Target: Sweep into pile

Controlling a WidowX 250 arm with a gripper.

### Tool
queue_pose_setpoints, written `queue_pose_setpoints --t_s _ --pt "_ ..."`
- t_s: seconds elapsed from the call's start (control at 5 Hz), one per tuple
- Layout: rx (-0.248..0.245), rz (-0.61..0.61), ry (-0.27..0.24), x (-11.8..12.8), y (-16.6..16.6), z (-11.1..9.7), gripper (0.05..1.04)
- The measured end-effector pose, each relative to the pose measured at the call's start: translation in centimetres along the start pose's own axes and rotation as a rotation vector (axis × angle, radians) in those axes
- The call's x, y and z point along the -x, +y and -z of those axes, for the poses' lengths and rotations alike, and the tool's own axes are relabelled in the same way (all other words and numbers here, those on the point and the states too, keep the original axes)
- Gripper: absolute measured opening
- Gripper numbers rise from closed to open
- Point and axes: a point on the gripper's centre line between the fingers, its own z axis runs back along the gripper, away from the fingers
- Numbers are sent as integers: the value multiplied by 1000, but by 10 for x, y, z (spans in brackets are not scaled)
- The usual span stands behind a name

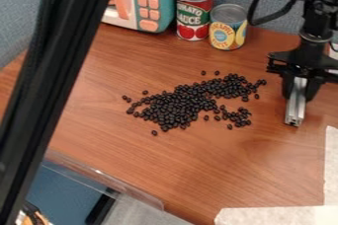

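The hand (299, 93) is closed on the upper part of a silvery metal bar (296, 105), to the right of the black beans (178, 106) spread loosely mid-counter (218, 169). The beans look light, hard and apt to roll (a quick stroke would likely scatter the strays); the stiff bar is best gripped high, leaving its lower side to push. Behind them, a red can (194, 14), a yellow can (228, 29) and a toy microwave (147, 7) could limit sweeping from the far side.

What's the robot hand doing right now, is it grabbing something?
Gripper: closed on a silver bar, holding it between its two black fingers.
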Motion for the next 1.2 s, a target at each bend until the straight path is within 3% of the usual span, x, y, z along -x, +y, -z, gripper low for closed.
queue_pose_setpoints --t_s 0.6,1.2 --pt "-21 -209 -44 -5 36 4 372" --pt "-97 -258 -56 -7 95 -3 372"
